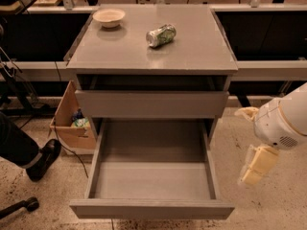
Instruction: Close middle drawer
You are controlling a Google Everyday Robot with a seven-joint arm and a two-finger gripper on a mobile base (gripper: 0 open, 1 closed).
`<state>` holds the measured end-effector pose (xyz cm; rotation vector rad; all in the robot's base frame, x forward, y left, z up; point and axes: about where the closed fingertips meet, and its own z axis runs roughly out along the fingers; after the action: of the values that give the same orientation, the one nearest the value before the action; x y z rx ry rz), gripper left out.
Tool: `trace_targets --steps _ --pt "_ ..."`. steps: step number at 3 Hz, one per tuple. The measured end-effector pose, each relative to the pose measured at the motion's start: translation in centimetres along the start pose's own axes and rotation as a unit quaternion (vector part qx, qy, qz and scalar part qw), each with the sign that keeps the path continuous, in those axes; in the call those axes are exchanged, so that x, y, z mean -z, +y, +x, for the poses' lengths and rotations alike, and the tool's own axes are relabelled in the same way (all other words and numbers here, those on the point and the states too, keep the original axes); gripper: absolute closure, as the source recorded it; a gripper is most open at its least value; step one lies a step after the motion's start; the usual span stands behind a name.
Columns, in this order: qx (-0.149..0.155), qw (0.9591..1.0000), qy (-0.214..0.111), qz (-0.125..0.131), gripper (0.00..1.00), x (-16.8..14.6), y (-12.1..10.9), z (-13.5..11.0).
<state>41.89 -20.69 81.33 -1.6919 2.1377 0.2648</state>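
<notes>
The middle drawer (152,176) is a grey metal tray pulled far out of the grey cabinet (153,47), with nothing inside it. Its plain flat front panel (151,209) is nearest the camera, at the bottom of the view. Above it, a shorter grey drawer front (151,104) stands slightly out from the cabinet. My gripper (254,164) hangs from the white arm (284,122) to the right of the open drawer, beside its right wall and apart from it, above the floor.
A crushed green can (161,35) and a pale bowl (109,17) lie on the cabinet top. An open cardboard box (71,123) stands on the floor at the left. A person's leg and black shoe (41,159) are at the lower left. Dark benches flank the cabinet.
</notes>
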Motion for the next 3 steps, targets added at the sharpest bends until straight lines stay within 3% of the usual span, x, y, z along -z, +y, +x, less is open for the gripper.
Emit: trace_targets --steps 1,2,3 --pt "-0.001 1.0 0.0 0.0 0.0 -0.3 0.1 0.0" --pt "-0.01 0.9999 -0.003 0.0 0.0 -2.5 0.9 -0.1" --pt "-0.026 0.9991 -0.033 -0.002 0.0 -8.2 2.1 0.5"
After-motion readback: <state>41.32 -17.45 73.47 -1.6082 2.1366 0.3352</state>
